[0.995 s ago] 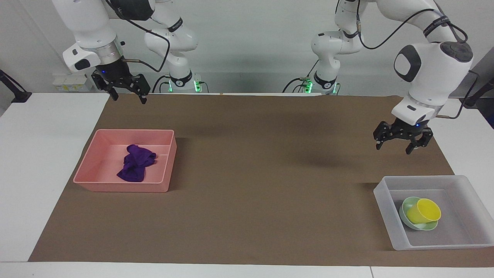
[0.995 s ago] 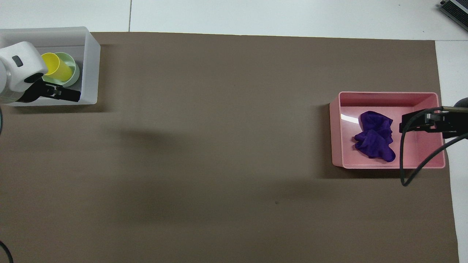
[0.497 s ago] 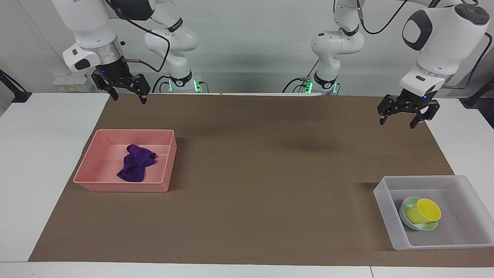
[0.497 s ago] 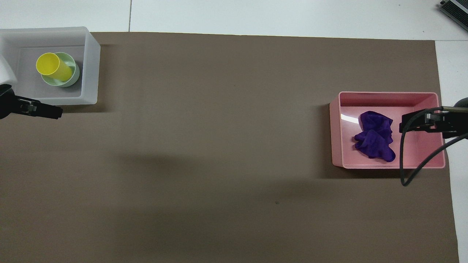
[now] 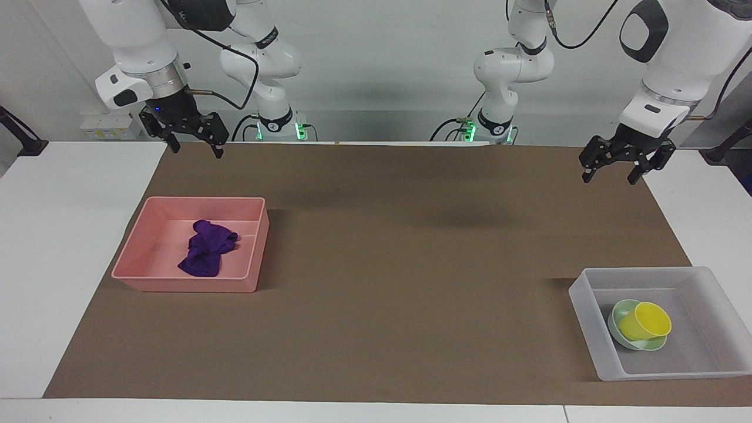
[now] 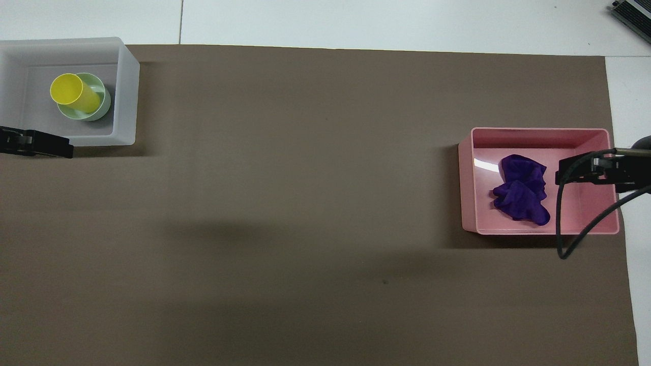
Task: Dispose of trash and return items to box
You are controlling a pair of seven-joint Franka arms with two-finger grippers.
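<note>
One purple cloth [image 5: 208, 248] lies crumpled on the floor of the one pink bin [image 5: 144, 247], roughly in its middle and clear of the walls. The pink bin sits on the brown mat [image 5: 376, 258] toward the right arm's end of the table, its outer wall close to the mat's edge there.

One yellow cup [image 5: 645, 321] leans tilted inside one mint-green bowl [image 5: 620, 313], and the bowl rests on the bottom of the one translucent box [image 5: 587, 317], nearer the wall that faces the middle of the table. The box stands at the left arm's end of the mat, at the corner farthest from the robots, with its outer wall past the mat's edge.

Between the two bins the mat is a wide bare stretch.

The right gripper [image 5: 192, 145] hangs high over the pink bin, its fingers spread apart and holding nothing. The left gripper [image 5: 611, 170] hangs by the translucent box's wall that faces the robots, well above the table, fingers likewise spread and empty.
</note>
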